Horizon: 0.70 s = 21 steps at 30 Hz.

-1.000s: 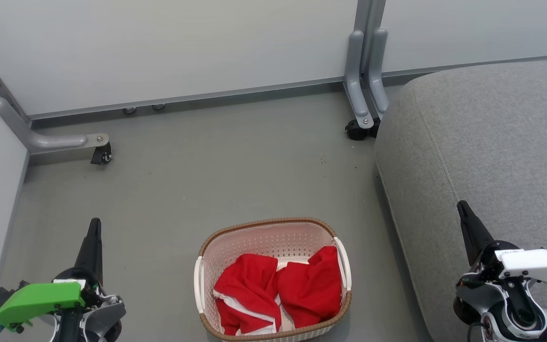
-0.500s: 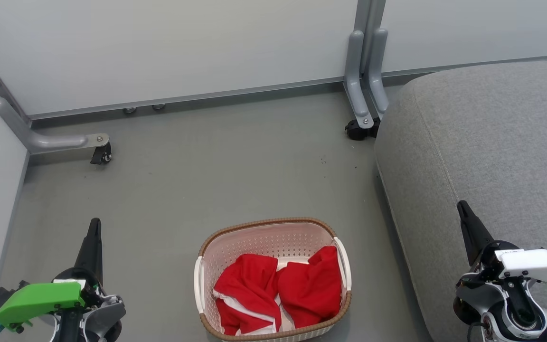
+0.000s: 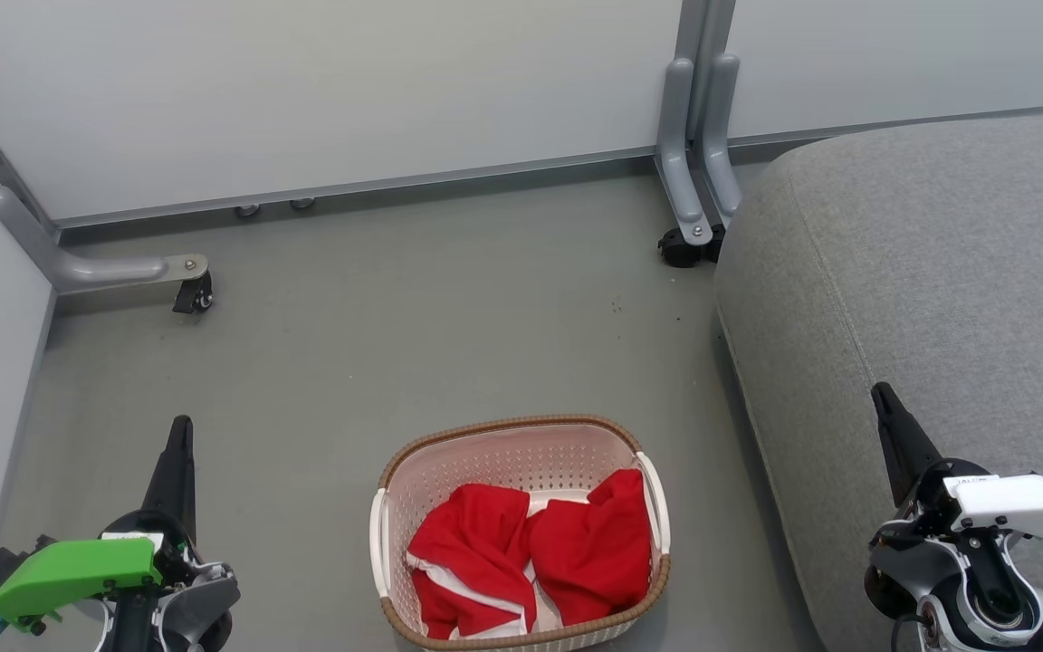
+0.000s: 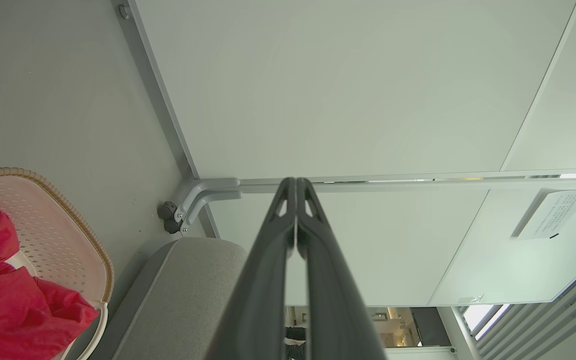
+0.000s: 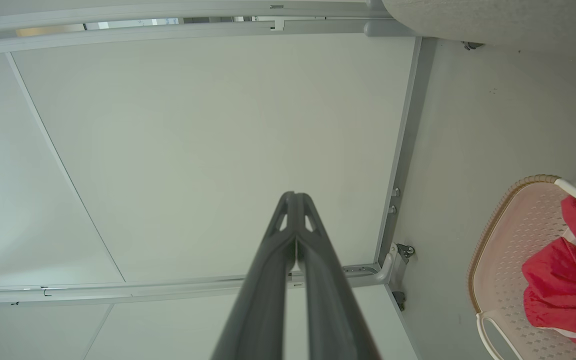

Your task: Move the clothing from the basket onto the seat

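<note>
Two bright red garments of clothing (image 3: 531,561) with white trim lie crumpled in the cream perforated basket (image 3: 494,453), which stands on the grey floor at the bottom centre of the head view. The big light-grey seat (image 3: 938,272) rises just right of it. My left gripper (image 3: 181,426) points up at the lower left, shut and empty, well left of the basket. My right gripper (image 3: 878,391) is shut and empty over the seat's front edge. The left wrist view shows the left gripper (image 4: 295,181) with the basket (image 4: 63,220) and the clothing (image 4: 13,310). In the right wrist view are the right gripper (image 5: 294,196), the basket (image 5: 498,230) and the clothing (image 5: 563,280).
Pale partition panels (image 3: 349,81) wall off the back and left. Their grey feet on castors stand at the left (image 3: 192,294) and by the seat's far corner (image 3: 684,244). Bare grey floor (image 3: 449,326) lies between the basket and the panels.
</note>
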### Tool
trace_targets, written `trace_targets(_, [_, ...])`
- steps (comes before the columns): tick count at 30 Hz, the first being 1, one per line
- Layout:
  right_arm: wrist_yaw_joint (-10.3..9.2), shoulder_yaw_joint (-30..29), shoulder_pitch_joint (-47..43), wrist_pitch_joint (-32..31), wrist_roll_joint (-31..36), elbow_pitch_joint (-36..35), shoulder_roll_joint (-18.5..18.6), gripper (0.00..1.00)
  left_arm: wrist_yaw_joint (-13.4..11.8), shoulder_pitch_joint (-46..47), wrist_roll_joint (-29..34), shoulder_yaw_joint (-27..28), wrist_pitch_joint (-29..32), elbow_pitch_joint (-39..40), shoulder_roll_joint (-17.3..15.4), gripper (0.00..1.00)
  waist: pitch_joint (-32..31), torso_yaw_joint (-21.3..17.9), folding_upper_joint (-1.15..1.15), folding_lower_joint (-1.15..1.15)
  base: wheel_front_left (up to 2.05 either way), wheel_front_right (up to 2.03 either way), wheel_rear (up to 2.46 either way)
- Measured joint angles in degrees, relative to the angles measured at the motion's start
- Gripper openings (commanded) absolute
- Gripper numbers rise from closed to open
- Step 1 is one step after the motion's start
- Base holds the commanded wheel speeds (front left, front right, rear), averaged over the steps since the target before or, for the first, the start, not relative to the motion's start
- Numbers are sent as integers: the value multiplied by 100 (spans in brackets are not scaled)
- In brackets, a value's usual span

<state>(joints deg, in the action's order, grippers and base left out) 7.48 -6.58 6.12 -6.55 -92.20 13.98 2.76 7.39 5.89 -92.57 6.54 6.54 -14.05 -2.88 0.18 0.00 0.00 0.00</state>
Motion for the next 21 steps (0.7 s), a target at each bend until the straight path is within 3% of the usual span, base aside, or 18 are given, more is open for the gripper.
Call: trace_targets(21, [0, 0, 0, 0, 0, 0, 0, 0, 0, 0, 0, 0, 0, 0, 0, 0, 0, 0, 0, 0, 0, 0, 0])
